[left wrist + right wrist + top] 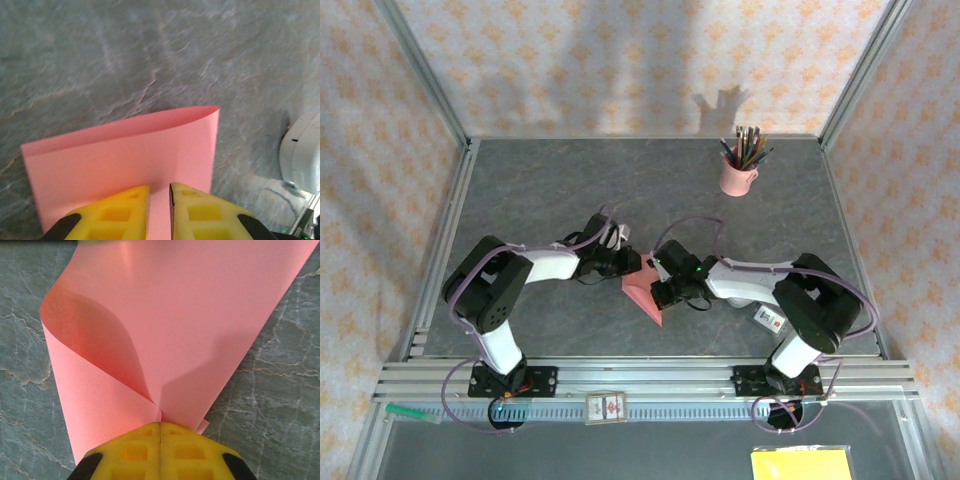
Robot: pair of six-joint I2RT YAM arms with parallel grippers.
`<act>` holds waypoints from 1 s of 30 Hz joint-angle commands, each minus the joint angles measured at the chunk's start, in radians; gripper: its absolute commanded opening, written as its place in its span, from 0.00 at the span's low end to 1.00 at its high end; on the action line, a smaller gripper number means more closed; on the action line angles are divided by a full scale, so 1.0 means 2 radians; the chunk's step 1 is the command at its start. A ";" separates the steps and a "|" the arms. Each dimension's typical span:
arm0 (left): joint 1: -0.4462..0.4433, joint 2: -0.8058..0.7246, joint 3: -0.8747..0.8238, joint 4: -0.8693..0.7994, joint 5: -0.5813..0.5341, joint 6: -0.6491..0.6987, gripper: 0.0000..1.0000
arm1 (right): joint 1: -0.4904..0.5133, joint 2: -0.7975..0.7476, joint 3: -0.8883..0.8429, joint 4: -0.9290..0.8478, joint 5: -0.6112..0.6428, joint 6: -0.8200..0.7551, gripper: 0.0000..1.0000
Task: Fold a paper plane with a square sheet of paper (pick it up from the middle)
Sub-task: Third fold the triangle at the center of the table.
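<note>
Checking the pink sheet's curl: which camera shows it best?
Right wrist view: the square sheet of paper, seen close, curls over itself, its layers pinched in the shut right gripper. The left wrist view shows a loosely folded part; the top view a small pink wedge.

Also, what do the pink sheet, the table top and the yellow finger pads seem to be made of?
Pink sheet: thin matte paper; it curls softly and holds a fold. Table top: dark grey, veined like stone or slate, perhaps only a printed laminate. Yellow finger pads: probably moulded plastic or rubber, with square recesses.
</note>
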 commanded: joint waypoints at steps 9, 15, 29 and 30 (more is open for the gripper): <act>-0.008 -0.115 -0.069 0.050 0.011 -0.079 0.09 | -0.002 0.008 -0.022 -0.010 0.012 0.011 0.00; -0.037 -0.120 -0.111 0.095 0.018 -0.123 0.00 | -0.002 0.006 -0.027 -0.008 0.013 0.011 0.00; -0.063 -0.066 -0.107 0.102 0.008 -0.117 0.00 | -0.002 0.004 -0.028 -0.007 0.014 0.010 0.00; -0.063 -0.066 -0.109 0.099 0.007 -0.115 0.00 | -0.002 0.005 -0.028 -0.008 0.014 0.010 0.00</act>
